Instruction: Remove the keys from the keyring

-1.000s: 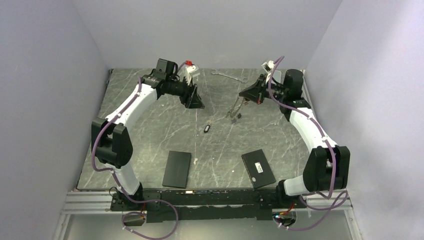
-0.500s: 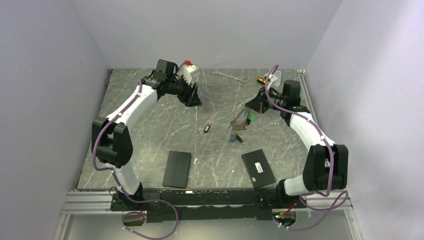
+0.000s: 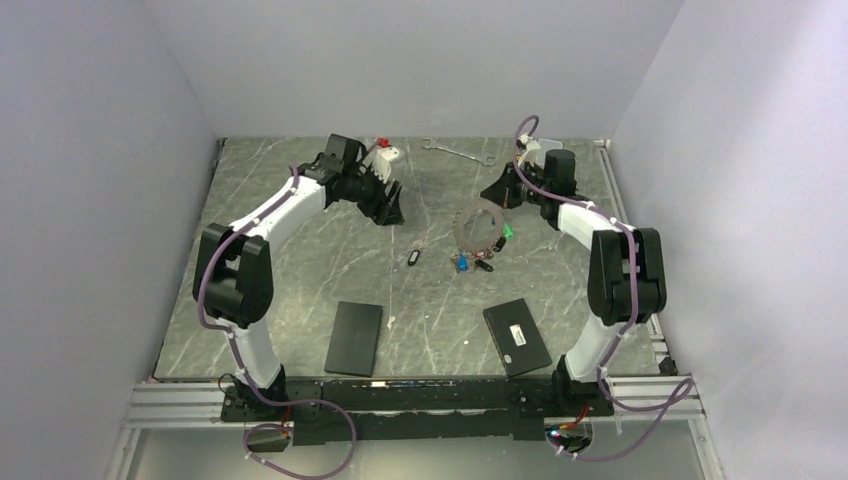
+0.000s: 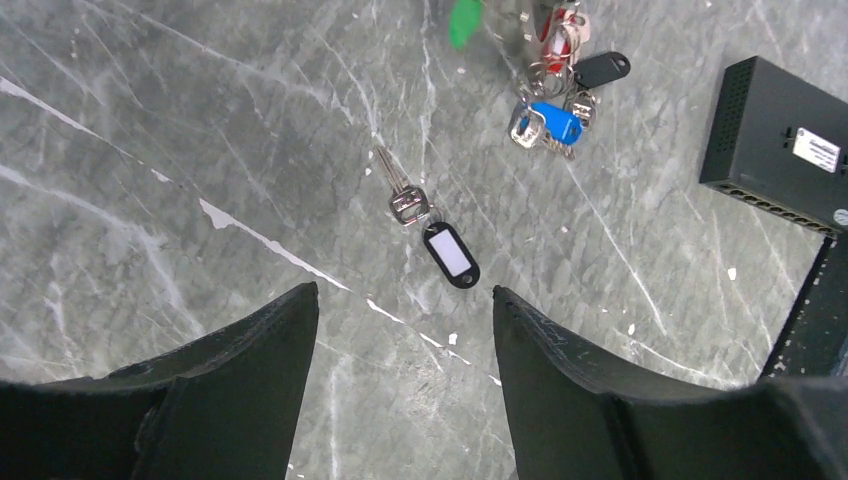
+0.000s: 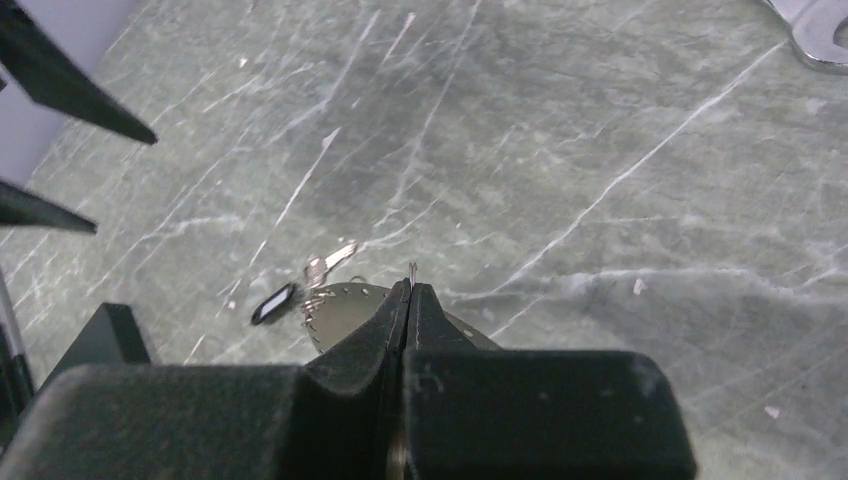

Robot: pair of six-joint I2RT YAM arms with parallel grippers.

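Toward the near left of the bench (image 3: 300, 270), a flat black box (image 3: 355, 337) is seen lying on the stone surface. Further back, the left claw (image 3: 388, 208) is held over the bench with nothing in it. Its two dark fingers (image 4: 250, 370) are shown spread wide in the left wrist view, with bare stone between them. Just to the right, a single key (image 4: 440, 235) with a black, white-windowed tag is found lying flat on the bench, apart from the ring. At the back edge a long silver wrench (image 3: 458, 152) is laid. Right of centre, the keyring (image 3: 461, 226) is held tilted, its upper edge raised toward the right arm and its lower edge down near the bench. The keys (image 4: 550, 120) are bunched at that lower edge, where blue, black and red tags can be made out, and a green tag hangs on the ring's right side. Whether the lowest tags touch the bench cannot be told. The ring's upper edge is pinched by the right claw (image 5: 410, 290), whose jaws are pressed together, with a thin sliver of metal showing at their tips. Near the front right, a second black box (image 3: 517, 337) with a white label is seen lying flat.
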